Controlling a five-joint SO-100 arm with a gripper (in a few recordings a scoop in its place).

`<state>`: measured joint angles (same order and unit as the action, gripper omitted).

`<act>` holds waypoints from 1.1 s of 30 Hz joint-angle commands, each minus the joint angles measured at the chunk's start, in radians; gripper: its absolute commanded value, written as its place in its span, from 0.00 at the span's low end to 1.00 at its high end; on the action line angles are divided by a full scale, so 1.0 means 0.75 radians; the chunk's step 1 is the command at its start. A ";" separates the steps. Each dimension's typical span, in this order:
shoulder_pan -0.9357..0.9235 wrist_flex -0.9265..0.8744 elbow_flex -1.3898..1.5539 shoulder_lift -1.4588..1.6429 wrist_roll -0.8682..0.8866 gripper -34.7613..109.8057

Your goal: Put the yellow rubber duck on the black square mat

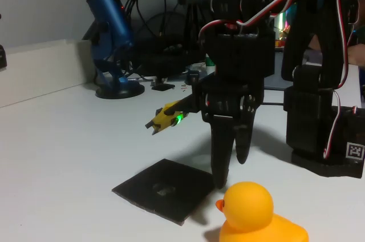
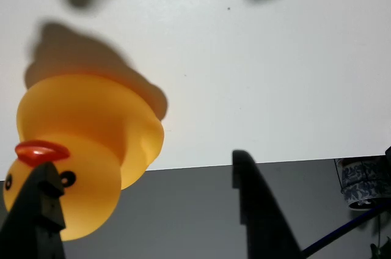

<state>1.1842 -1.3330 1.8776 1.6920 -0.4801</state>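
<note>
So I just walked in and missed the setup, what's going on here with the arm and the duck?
A black robot arm is working over a white table, with its hand pointing down right behind the yellow rubber duck. The hand is open and holds nothing; in the wrist view the duck sits beside one finger, not between the two. The duck stands on the bare table just beside the black square mat, not on it, so it has yet to be picked up and moved.

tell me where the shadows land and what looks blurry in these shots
Fixed view: the gripper throws a soft shadow by the black square mat; background clutter is blurred. Wrist view: the yellow rubber duck casts a dark shadow on the white table; the near fingers are soft-edged.
</note>
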 commanded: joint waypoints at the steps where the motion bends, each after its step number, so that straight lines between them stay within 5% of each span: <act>1: 0.033 0.002 -0.027 0.031 -0.027 0.46; 23: 0.057 0.000 -0.022 0.031 -0.016 0.46; 33: 0.327 0.002 -0.029 0.031 -0.012 0.46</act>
<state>1.3837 -1.3330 1.8776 1.6920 -0.4801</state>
